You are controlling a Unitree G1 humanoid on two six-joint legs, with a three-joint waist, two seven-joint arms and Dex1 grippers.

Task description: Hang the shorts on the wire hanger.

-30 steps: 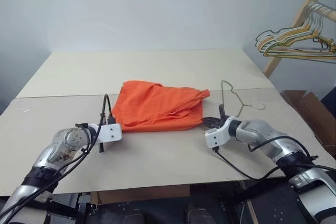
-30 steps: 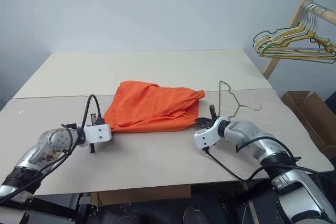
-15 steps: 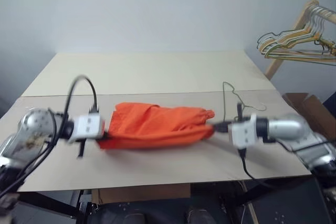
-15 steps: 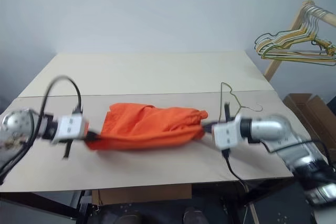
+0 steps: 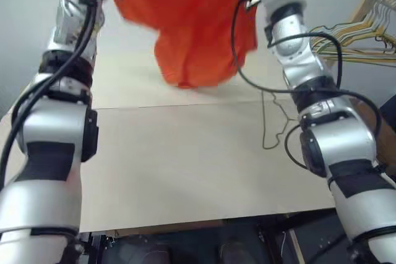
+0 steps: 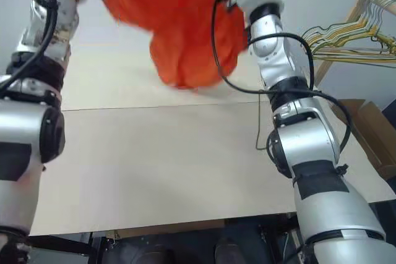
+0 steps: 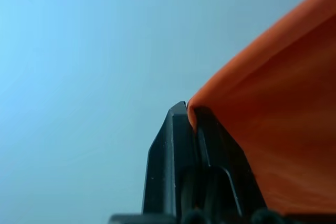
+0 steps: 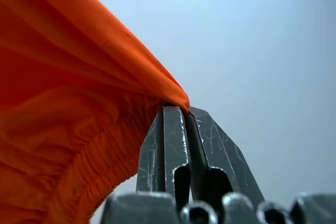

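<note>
The bright orange shorts (image 5: 192, 23) hang in the air, high above the table, stretched between my two raised arms. In the left wrist view my left gripper (image 7: 190, 109) is shut on one corner of the orange fabric (image 7: 273, 129). My right gripper (image 8: 185, 109) is shut on the other corner, where the gathered waistband (image 8: 79, 145) falls away beside it. The thin wire hanger (image 5: 269, 122) lies flat on the table to the right, partly hidden behind my right arm.
The pale table (image 5: 185, 165) stretches wide below the shorts. A wooden rack with a bunch of yellow, green and pale wire hangers (image 5: 359, 35) stands at the far right. A cardboard box (image 6: 365, 134) sits on the floor beside the table's right edge.
Both arms have swung up from the table, and the shorts have risen with them from lying flat to hanging in the air. The wire hanger has stayed in place.
</note>
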